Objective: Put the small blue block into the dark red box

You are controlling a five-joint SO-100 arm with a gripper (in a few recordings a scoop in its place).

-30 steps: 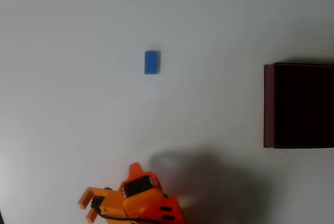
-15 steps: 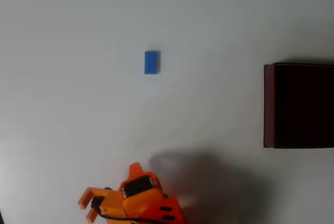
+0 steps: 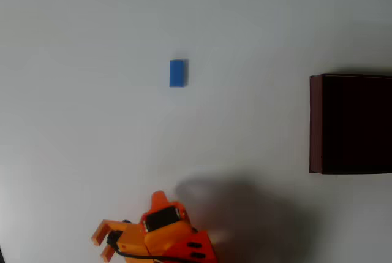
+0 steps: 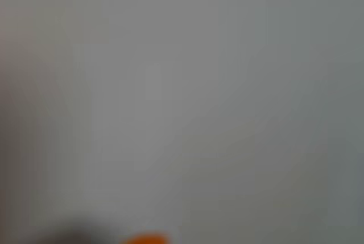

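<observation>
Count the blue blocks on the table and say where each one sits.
1. The small blue block lies alone on the white table in the overhead view, upper middle, far left of the dark red box, whose dark interior could hide others.

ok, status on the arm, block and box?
Gripper open, empty, bottom left in the overhead view. Block on the table, apart from it. Box at right edge, nothing in between.

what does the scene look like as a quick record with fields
block: small blue block lying flat on the white table, alone
box: dark red box at the right edge of the overhead view, inside dark
claw: orange claw at the bottom edge, fingers apart, holding nothing
block to box: well apart
wrist view: blurred grey
</observation>
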